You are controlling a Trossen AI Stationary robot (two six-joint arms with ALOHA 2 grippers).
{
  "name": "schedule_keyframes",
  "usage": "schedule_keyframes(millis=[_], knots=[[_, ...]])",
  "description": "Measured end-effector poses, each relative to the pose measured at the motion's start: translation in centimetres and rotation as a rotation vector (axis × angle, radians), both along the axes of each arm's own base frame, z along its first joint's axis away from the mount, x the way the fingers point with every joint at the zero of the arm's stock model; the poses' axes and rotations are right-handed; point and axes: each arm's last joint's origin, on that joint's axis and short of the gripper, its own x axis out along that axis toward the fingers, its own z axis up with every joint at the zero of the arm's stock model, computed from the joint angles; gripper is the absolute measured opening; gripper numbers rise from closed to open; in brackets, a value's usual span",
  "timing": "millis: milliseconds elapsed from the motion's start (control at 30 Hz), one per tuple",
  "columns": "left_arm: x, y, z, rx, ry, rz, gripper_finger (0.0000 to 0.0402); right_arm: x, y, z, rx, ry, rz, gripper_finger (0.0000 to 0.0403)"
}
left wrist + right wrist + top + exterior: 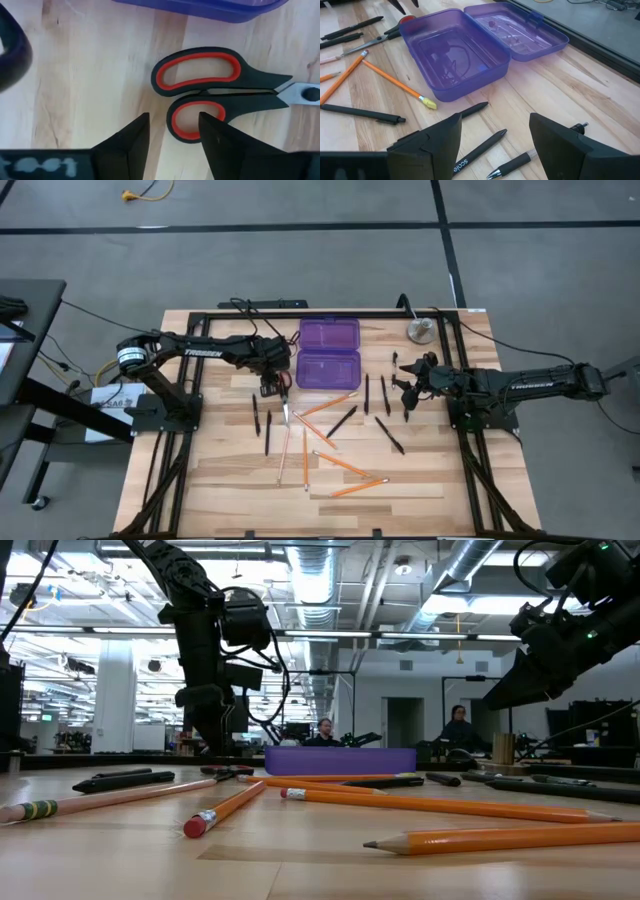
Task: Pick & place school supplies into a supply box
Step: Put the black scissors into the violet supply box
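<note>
The purple supply box lies open near the table's far edge, with its lid folded flat behind it. The red-and-black-handled scissors lie flat just to the left of the box. My left gripper is open and low over them, one finger on each side of the smaller handle loop. My right gripper is open and hovers above black pens to the right of the box. Orange pencils, pale pencils and more pens lie scattered on the table. My left gripper comes at the scissors from above with its fingers on either side of the smaller handle loop. One fingertip overlaps the loop's edge, and I cannot tell whether it touches. The scissors lie flat on the table.
A round silver disc sits at the far right corner of the table. Pencils and pens spread across the middle and near part of the table. Black frame rails border the table. People sit in the room behind.
</note>
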Motion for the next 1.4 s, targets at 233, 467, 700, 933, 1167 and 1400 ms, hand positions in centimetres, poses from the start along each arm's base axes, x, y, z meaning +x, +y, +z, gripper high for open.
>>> schedule_keyframes(millis=[233,467,700,933,1167,1400], knots=[[0.0,0.0,0.0,-0.002,0.003,0.001,0.0176,0.0,0.0,0.0,0.000,0.001,0.000,0.0230],[0.0,0.0,0.0,-0.001,0.002,0.001,0.0176,0.0,0.0,0.0,0.000,0.002,0.000,0.0230],[0.6,0.2,-2.6,-0.033,0.079,-0.006,0.0175,-0.1,0.0,-0.1,0.001,0.011,0.000,0.0230],[0.8,0.4,-3.6,-0.057,0.108,-0.012,0.0175,-0.2,0.0,-0.2,0.015,0.026,0.007,0.0230],[0.8,0.4,-3.6,-0.059,0.099,-0.012,0.0170,-0.1,0.0,-0.2,0.015,0.025,0.007,0.0230],[0.7,0.4,-3.6,-0.069,0.106,-0.003,0.0128,-0.1,0.0,-0.2,0.016,0.024,0.007,0.0230]])
